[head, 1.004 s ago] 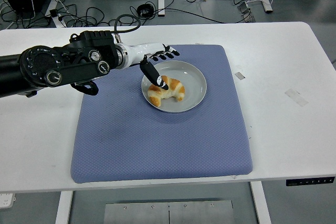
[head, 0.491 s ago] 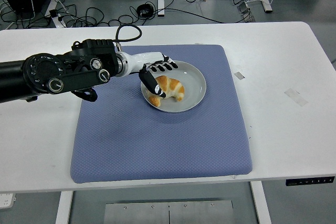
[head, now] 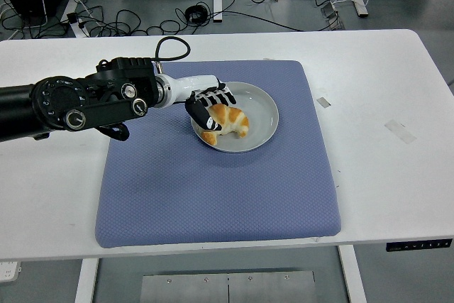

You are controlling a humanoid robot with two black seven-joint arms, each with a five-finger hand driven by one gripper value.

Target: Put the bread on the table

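A golden croissant-shaped bread (head: 233,120) lies on a round grey plate (head: 264,106), which stands on a blue mat (head: 213,189). My left hand (head: 211,108) reaches in from the left at the plate's left rim. Its black-and-white fingers (head: 217,96) curl over the bread's left end and the thumb presses in from below, so the hand is closed on the bread. The bread still rests on the plate. My right arm does not show.
The blue mat covers the middle of the white table (head: 383,104). Two small strips of tape (head: 401,131) lie on the table to the right of the mat. Cables run across the floor beyond the far edge.
My left hand has sunk lower and drawn its fingers in. The thumb, which stood out over the bread, now wraps around the bread's left end.
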